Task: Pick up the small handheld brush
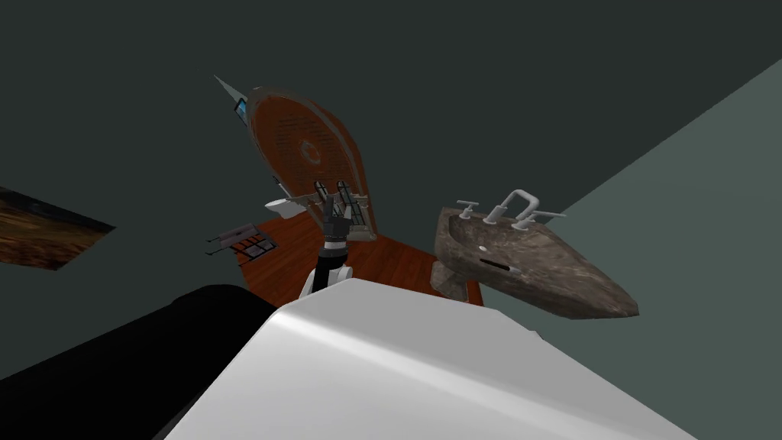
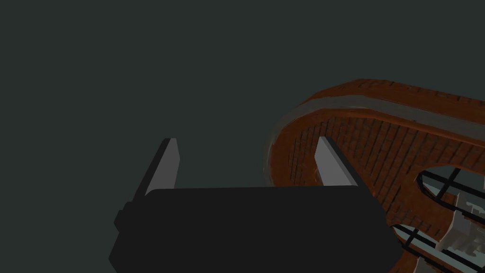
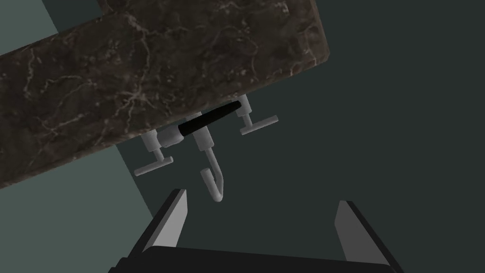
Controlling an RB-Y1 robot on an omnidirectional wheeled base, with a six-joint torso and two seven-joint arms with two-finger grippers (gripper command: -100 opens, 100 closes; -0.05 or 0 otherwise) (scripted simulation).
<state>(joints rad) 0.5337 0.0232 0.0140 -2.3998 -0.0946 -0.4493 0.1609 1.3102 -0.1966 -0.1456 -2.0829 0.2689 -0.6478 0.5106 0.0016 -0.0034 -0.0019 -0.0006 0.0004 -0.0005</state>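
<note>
My right tool [image 3: 263, 198] is wide open, pointed at the brown marble sink [image 3: 142, 71]. The small black-handled brush [image 3: 208, 121] lies on its top, just beside the grey faucet [image 3: 215, 180]. Left tool [image 2: 248, 141] is open too, near a red brick arch [image 2: 379, 142].

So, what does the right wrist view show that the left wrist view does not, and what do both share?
Only the right wrist view: the dark marbled sink, its grey faucet with two cross handles, and a black stick lying by the faucet, probably the brush.
Only the left wrist view: a red brick arch with a grey rim.
Both: a dark wall and an open gripper, the left gripper in one, the right gripper in the other.
</note>
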